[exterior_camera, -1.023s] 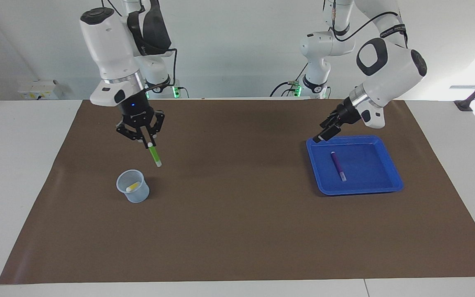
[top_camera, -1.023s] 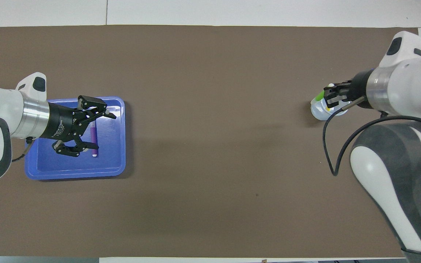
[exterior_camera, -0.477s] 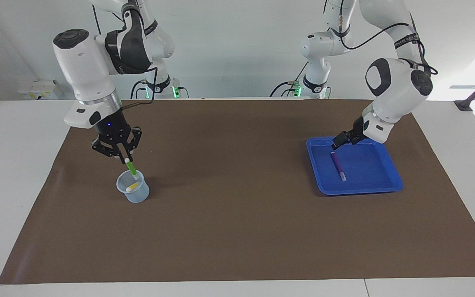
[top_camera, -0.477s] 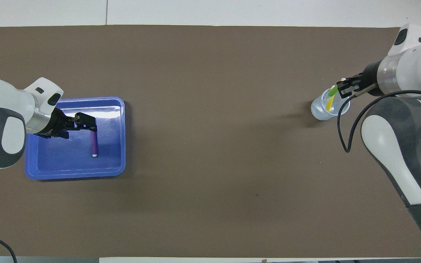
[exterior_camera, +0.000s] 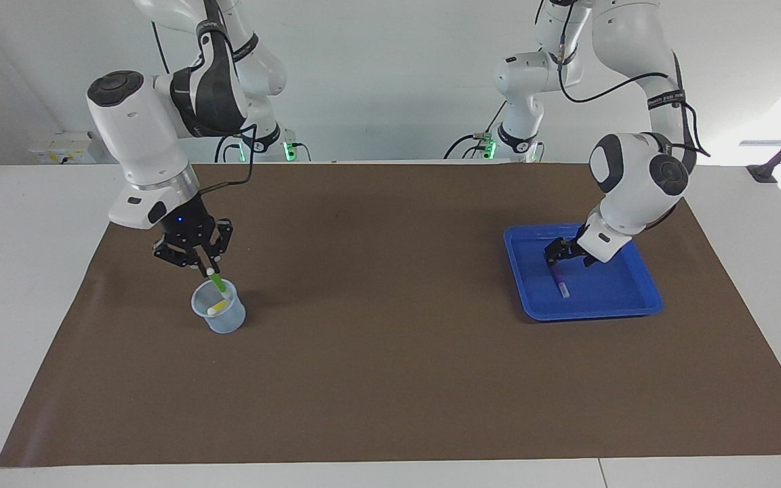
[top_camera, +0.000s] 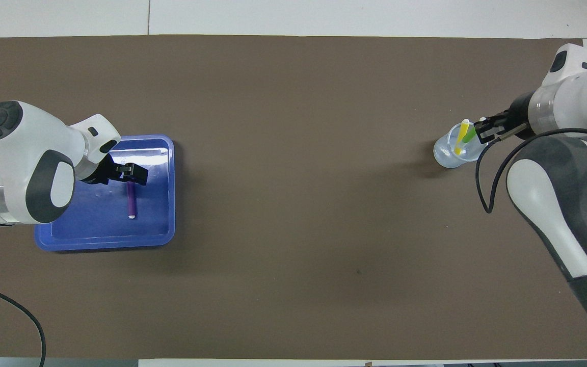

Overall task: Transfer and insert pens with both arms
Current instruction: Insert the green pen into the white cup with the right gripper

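My right gripper (exterior_camera: 206,266) is shut on the top of the green pen (exterior_camera: 217,282), which tilts with its lower end inside the pale blue cup (exterior_camera: 222,318). The yellow pen (exterior_camera: 216,309) leans in that cup. In the overhead view the right gripper (top_camera: 481,133), the green pen (top_camera: 471,134), the yellow pen (top_camera: 460,137) and the cup (top_camera: 446,155) show too. My left gripper (exterior_camera: 565,257) is open and low in the blue tray (exterior_camera: 590,312), at the end of the purple pen (exterior_camera: 558,280) farther from the robots. The purple pen (top_camera: 131,200) lies flat.
A brown mat (exterior_camera: 390,352) covers the table. The tray (top_camera: 105,240) is toward the left arm's end and the cup toward the right arm's end. The bases of my two arms (exterior_camera: 519,88) stand at the robots' edge of the table.
My right gripper moved over the cup and lowered the green pen's tip into it. My left gripper came down from above the tray's edge to the purple pen's farther end.
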`<state>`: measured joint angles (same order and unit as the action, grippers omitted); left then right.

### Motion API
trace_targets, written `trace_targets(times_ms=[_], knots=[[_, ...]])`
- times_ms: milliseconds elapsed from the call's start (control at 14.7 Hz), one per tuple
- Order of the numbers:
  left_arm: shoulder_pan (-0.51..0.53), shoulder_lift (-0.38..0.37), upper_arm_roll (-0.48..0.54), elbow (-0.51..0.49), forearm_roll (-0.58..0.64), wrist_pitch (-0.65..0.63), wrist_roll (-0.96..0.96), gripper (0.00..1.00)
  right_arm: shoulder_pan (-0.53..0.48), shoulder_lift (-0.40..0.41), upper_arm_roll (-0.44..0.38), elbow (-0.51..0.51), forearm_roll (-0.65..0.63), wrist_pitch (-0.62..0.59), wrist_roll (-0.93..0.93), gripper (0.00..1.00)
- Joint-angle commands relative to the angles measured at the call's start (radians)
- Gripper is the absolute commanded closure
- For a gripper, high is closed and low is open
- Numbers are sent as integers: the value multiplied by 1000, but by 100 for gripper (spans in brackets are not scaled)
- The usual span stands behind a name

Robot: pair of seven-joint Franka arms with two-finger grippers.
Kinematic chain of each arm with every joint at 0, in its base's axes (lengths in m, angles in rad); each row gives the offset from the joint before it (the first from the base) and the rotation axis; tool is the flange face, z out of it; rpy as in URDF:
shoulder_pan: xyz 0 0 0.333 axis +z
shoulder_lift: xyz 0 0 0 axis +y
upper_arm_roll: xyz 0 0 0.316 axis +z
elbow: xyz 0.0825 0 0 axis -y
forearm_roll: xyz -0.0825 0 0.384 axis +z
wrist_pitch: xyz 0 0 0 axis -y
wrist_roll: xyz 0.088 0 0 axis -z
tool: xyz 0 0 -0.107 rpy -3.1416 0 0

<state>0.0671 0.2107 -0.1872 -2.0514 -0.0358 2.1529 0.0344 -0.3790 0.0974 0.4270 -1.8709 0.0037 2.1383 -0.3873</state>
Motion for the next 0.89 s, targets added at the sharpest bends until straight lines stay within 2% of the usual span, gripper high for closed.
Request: trace_targets(times_ms=[0, 68, 136, 205, 273, 341, 477, 614, 818], knots=[[-16, -2, 6, -58, 27, 92, 15, 4, -26, -31, 16, -62, -16, 28, -15, 100], [-16, -4, 6, -78, 28, 125, 27, 4, -29, -30, 16, -65, -16, 29, -18, 91], [-16, -5, 6, -88, 28, 136, 38, 4, -29, -28, 16, -60, -16, 26, -19, 58], [-15, -7, 8, -93, 28, 136, 50, 5, -31, -27, 16, -59, -16, 26, -18, 37], [-13, -7, 8, -95, 28, 137, 53, 5, -31, -27, 16, -59, -16, 26, -19, 7], [-7, -7, 6, -95, 28, 137, 58, 7, -29, -24, 16, -48, -16, 17, -18, 0], [-3, -7, 6, -95, 28, 140, 64, 14, -29, -21, 16, -11, -16, -18, -16, 0], [-3, -7, 6, -96, 28, 142, 64, 28, -28, -27, 16, 33, -16, -81, -12, 0], [-1, -5, 8, -96, 27, 148, 62, 44, -26, -33, 18, 146, -10, -237, -4, 0]])
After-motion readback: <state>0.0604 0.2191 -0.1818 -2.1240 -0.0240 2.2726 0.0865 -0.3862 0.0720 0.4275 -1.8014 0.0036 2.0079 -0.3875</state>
